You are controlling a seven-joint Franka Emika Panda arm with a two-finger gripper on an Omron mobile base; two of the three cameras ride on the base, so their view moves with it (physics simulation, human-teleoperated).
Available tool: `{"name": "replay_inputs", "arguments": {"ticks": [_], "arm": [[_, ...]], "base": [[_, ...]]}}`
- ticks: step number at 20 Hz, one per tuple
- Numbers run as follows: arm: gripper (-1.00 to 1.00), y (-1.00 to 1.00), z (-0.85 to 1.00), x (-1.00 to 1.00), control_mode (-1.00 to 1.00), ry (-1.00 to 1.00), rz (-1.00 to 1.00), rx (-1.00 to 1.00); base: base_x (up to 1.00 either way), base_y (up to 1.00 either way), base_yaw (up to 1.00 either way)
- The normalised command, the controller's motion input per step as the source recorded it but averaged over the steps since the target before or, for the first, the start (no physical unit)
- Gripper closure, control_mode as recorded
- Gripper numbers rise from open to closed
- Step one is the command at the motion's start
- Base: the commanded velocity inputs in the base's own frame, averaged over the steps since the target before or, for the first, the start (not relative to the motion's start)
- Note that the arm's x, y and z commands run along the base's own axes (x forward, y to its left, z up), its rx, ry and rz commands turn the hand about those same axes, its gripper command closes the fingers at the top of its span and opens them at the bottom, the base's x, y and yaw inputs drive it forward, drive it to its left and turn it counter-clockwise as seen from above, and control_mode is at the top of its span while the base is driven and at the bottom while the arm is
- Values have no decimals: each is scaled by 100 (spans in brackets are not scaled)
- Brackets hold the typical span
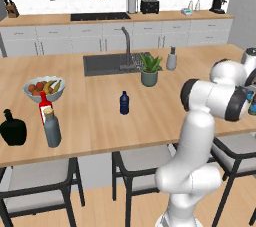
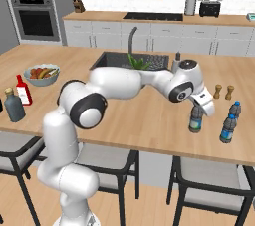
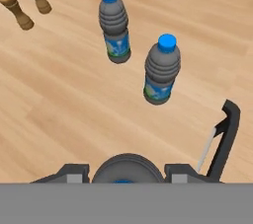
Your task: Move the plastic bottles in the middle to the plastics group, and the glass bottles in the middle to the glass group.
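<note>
Right now your gripper sits at mid-right of the right base view, open over the pale-blue water bottle, standing on the counter just beside two plastics-group bottles.

The arm reaches far right, its jaws angled downward.
</note>
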Motion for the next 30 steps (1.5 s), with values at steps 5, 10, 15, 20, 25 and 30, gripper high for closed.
{"name": "replay_inputs", "arguments": {"ticks": [5,10,15,20,25,30], "arm": [[100,-29,-19,0,-100,0,-6,0],[100,-30,-17,0,-100,0,-5,0],[100,-13,-22,0,-100,0,-3,0],[100,0,-23,0,-100,1,0,0],[100,0,-19,11,-100,0,0,0],[-100,0,-7,13,-100,0,0,0]], "base": [[0,0,0],[0,0,0],[0,0,0],[0,0,0],[0,0,0],[0,0,0]]}}
